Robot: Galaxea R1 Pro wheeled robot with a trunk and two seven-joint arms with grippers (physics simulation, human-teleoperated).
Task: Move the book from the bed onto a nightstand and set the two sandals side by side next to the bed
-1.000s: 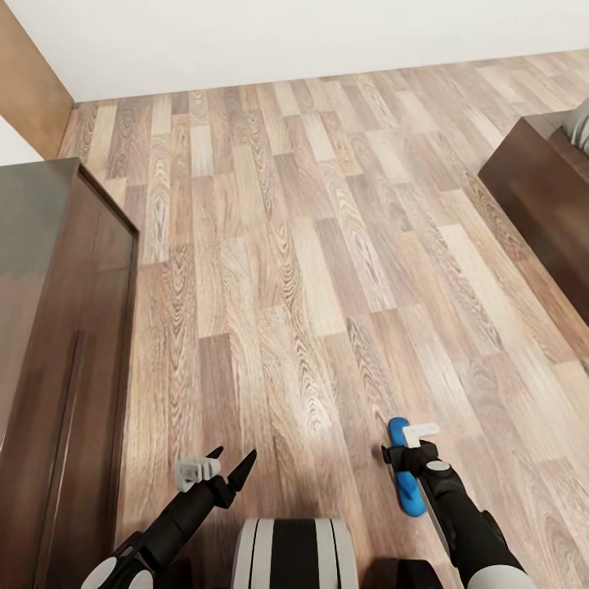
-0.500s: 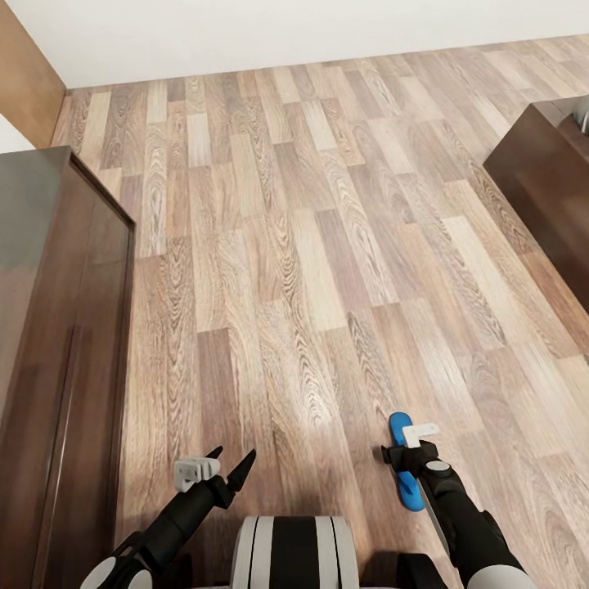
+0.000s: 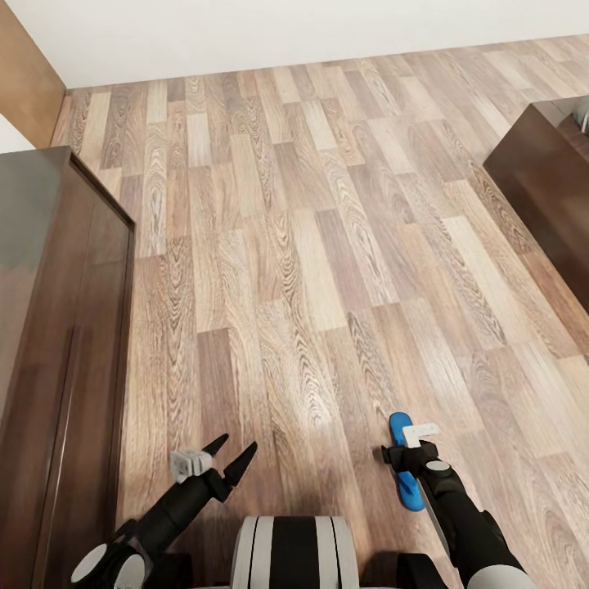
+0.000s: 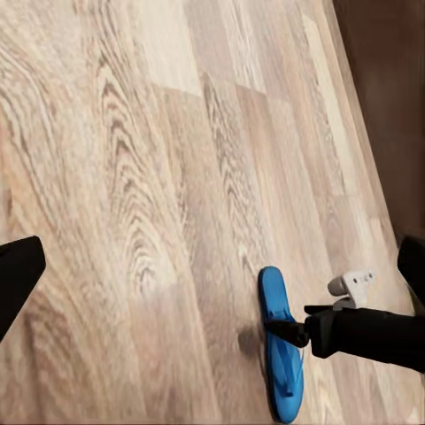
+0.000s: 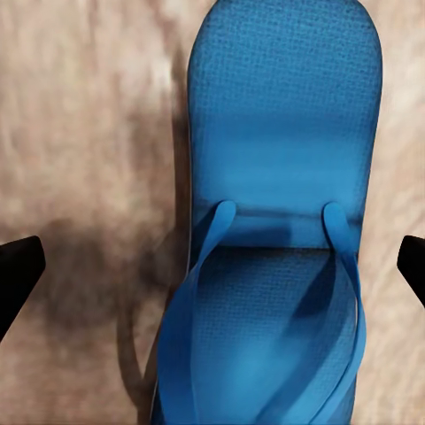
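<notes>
One bright-blue sandal [image 3: 399, 427] lies flat on the wood-plank floor close in front of my base. My right gripper [image 3: 398, 458] hovers just over it. In the right wrist view the sandal [image 5: 279, 133] and its straps lie between the wide-apart fingertips, so the right gripper [image 5: 212, 266] is open. The left wrist view shows the same sandal [image 4: 282, 390] with the right gripper [image 4: 288, 335] above its middle. My left gripper [image 3: 231, 455] is open over bare floor to the left. A glossy reddish-brown nightstand [image 3: 49, 327] stands at the left. The book is out of view.
A low dark-brown piece of furniture [image 3: 548, 180] juts in at the right edge, with something grey on it. A brown panel [image 3: 24, 74] and a white sliver sit at the upper left against the white wall. Open floor [image 3: 311, 245] stretches ahead.
The head view turned a little between the first two frames. Since then my left arm has shifted slightly left and its gripper tilted up. The right gripper and sandal have stayed put.
</notes>
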